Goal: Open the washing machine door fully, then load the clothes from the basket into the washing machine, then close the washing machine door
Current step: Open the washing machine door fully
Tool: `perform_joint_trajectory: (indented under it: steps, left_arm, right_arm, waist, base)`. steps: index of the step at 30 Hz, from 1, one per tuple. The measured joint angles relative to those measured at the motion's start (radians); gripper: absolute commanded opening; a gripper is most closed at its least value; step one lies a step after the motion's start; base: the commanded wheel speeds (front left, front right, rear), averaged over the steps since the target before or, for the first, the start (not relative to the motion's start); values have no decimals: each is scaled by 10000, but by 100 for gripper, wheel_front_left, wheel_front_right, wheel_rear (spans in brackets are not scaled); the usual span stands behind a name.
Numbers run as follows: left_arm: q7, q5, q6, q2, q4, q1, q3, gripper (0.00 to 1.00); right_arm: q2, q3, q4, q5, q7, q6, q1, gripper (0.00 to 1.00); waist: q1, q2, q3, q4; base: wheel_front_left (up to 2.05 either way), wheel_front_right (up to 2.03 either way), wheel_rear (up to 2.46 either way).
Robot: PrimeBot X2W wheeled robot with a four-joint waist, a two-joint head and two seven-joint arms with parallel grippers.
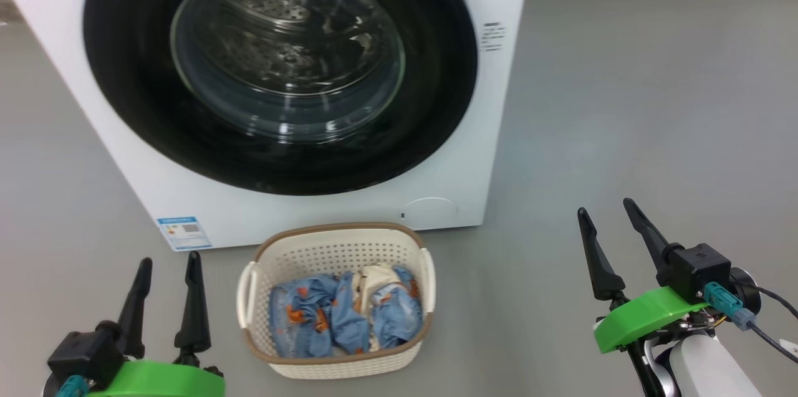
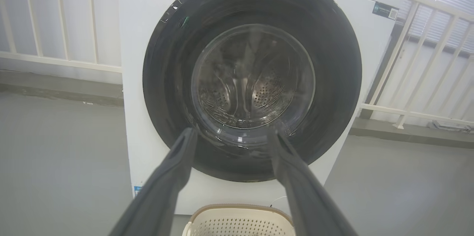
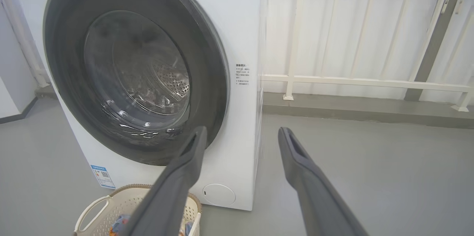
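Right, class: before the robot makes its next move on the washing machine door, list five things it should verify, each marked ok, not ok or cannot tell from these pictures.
1. Is the washing machine door fully open: not ok, it sits shut against the washing machine.
2. Is the left hand open and empty: ok.
3. Is the right hand open and empty: ok.
4. Are the clothes lying inside the basket: ok.
5. Is the basket out of the door's swing: cannot tell; it stands on the floor close in front of the machine, below the door.
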Motion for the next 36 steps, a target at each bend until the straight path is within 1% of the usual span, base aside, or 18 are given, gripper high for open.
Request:
perform_joint_trajectory:
  steps: [6, 11, 36]
  left_arm:
    - [0, -50, 0, 13, 8, 3, -69, 100]
    - [0, -50, 0, 21, 29, 3, -81, 100]
    - [0, -59, 0, 81, 73, 8, -176, 100]
  right_arm:
    - [-40, 2, 15, 2, 0, 0, 0, 100]
    - [-50, 8, 19, 6, -2, 0, 0, 100]
    - [-48, 56, 27, 107, 0, 0, 0, 100]
  waist:
    - [0, 0, -27, 7]
    - [0, 0, -54, 5]
    - [0, 0, -69, 7]
  base:
    - [86, 86, -171]
    - [42, 42, -85]
    - [1, 1, -3]
